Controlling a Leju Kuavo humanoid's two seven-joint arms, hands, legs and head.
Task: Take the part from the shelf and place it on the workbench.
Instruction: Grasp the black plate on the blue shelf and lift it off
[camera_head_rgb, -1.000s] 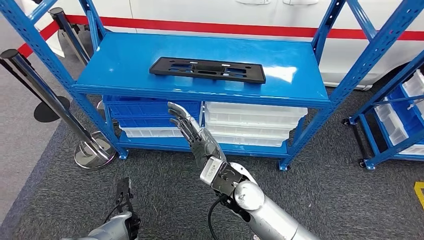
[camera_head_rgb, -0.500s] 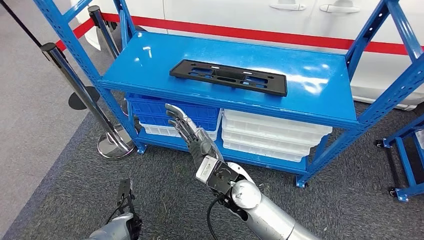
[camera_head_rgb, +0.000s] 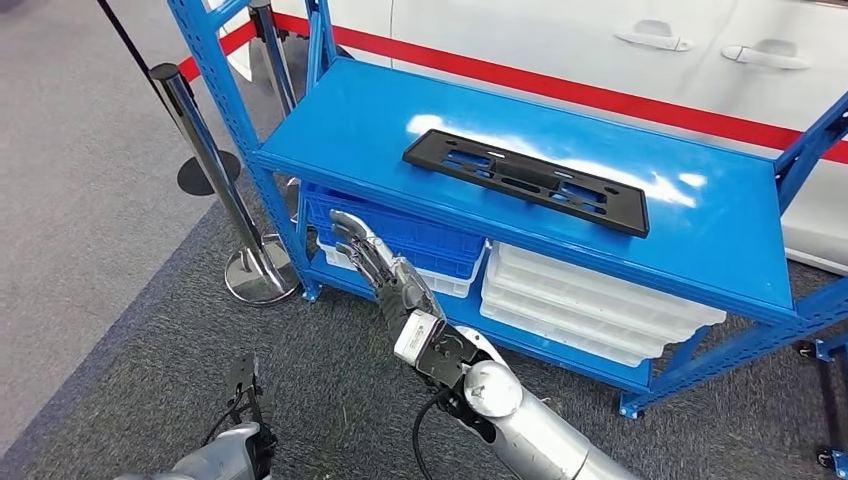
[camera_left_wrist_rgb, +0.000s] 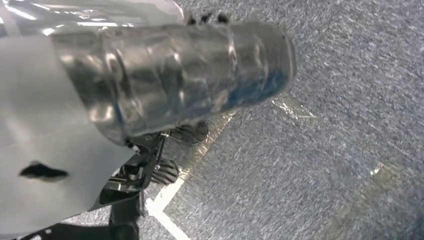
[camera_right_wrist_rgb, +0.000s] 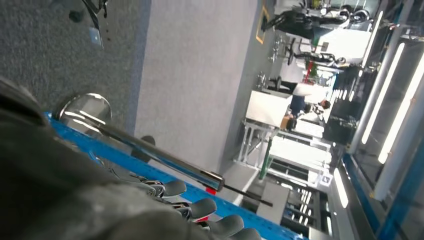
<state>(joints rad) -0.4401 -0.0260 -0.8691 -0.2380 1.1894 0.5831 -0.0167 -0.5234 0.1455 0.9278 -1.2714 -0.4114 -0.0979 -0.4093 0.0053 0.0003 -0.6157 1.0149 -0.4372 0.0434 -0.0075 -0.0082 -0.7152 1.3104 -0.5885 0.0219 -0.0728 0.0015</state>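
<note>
black part (camera_head_rgb: 526, 181) flat on shelf (camera_head_rgb: 360, 130)

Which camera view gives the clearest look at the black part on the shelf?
The head view: the black part lies flat and whole on the blue shelf, beyond the raised right hand. The right wrist view catches a strip of the blue shelf, the left wrist view carpet; neither gives the part.
</note>
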